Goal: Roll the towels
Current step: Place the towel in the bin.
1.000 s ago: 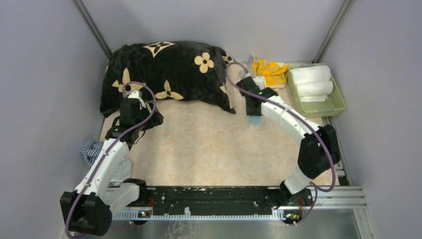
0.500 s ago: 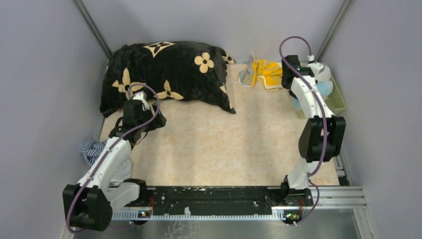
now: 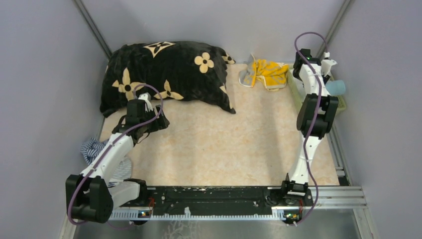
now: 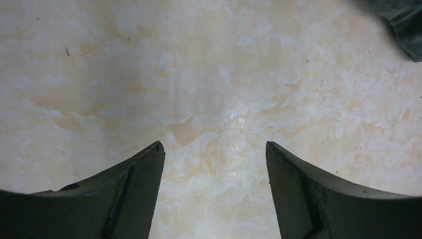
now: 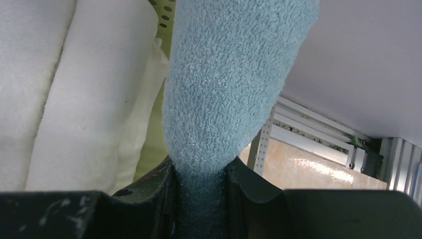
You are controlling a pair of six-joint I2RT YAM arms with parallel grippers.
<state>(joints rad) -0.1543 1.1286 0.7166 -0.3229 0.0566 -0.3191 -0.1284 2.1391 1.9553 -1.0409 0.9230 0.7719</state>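
Right end effector (image 5: 199,174) clenched on rolled light blue terry towel (image 5: 229,74), at the green perforated plastic basket (image 5: 164,12) edge. Left end effector (image 4: 214,149) spread wide, gripping nothing, over the table (image 4: 199,74), well apart from the basket.

Open tabletop (image 4: 199,74) lies under and ahead of the left gripper (image 4: 214,149), with the black cushion (image 4: 405,25) edging in at its far right. Left of the right gripper (image 5: 199,172) white rolled towels (image 5: 74,99) pack the green basket (image 5: 166,10); the light blue towel (image 5: 234,74) fills its jaws, and the wall (image 5: 368,59) stands close right
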